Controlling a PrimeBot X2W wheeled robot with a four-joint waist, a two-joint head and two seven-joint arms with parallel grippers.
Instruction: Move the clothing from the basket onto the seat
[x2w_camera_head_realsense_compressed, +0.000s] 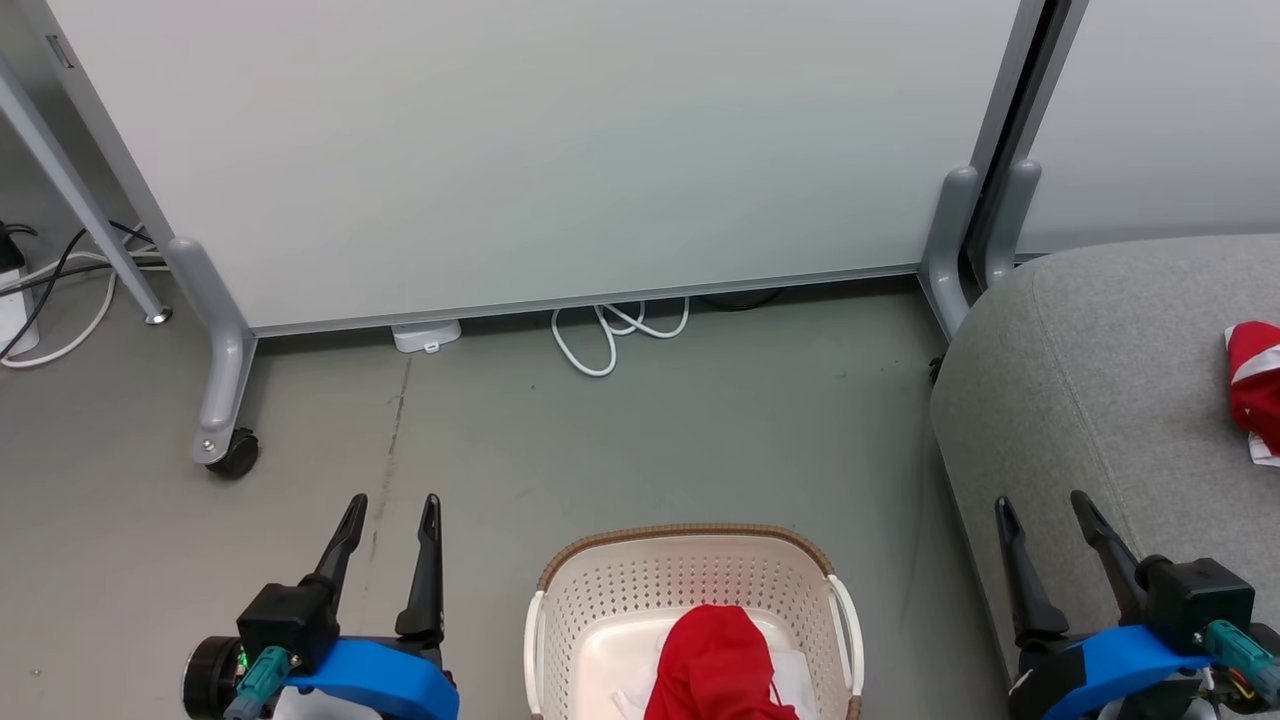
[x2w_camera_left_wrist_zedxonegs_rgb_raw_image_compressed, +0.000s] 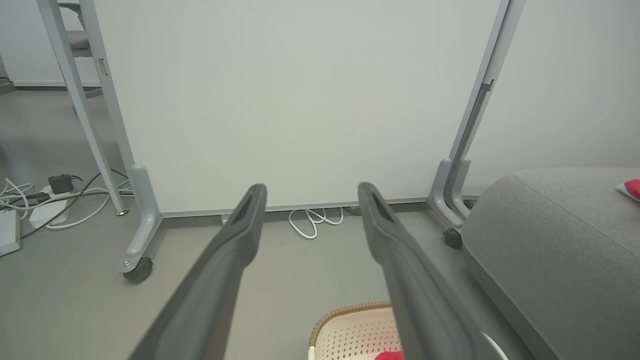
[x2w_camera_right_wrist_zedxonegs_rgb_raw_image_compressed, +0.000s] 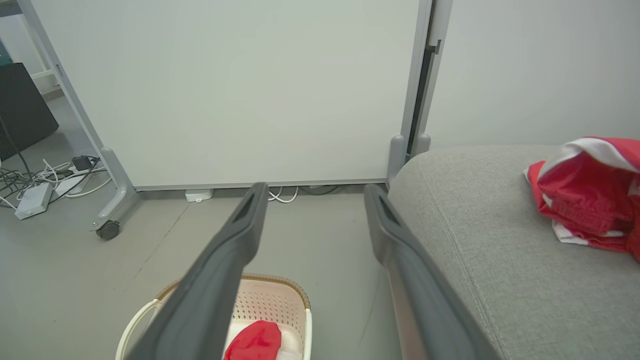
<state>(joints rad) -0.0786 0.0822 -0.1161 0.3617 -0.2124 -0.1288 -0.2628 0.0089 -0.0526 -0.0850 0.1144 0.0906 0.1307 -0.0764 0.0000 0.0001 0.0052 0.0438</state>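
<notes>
Two soft bright-red garments are seen well apart. One plain red garment (x2w_camera_head_realsense_compressed: 715, 660) is heaped in the cream-white perforated plastic basket with a brown woven-look rim (x2w_camera_head_realsense_compressed: 690, 532) at the bottom centre of the head view. One red garment with white stripes (x2w_camera_head_realsense_compressed: 1255, 385) is laid on the large light-grey upholstered seat (x2w_camera_head_realsense_compressed: 1090, 400) at the right edge. The left gripper (x2w_camera_head_realsense_compressed: 393, 505) at lower left and the right gripper (x2w_camera_head_realsense_compressed: 1042, 502) at lower right are held spread wide, nothing grasped. A looped white cable (x2w_camera_head_realsense_compressed: 610, 335) is seen under the pale wheeled panel (x2w_camera_head_realsense_compressed: 550, 150) behind.
</notes>
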